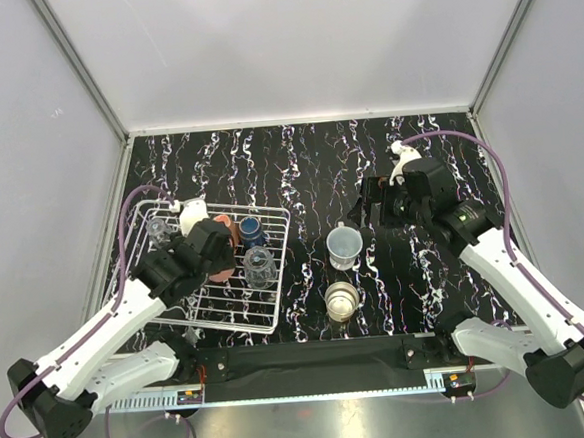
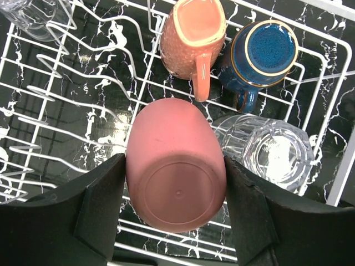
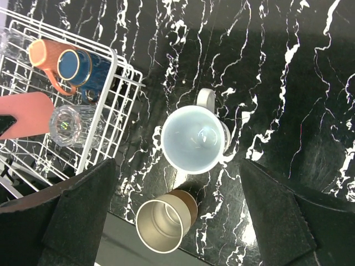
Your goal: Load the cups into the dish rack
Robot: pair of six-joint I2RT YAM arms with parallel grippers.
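Note:
My left gripper is shut on the coral-red tumbler, held bottom-up over the white dish rack. In the top view this gripper is over the rack. The rack holds a salmon mug, a dark blue cup, a clear glass and a second clear glass at its far corner. My right gripper is open and empty, high above the pale blue-white mug and the beige cup, which both stand upright on the table right of the rack.
The black marbled table sits between grey walls. The beige cup stands close to the table's front edge, with the pale mug just behind it. The rack's right rim is about a cup's width from the mug.

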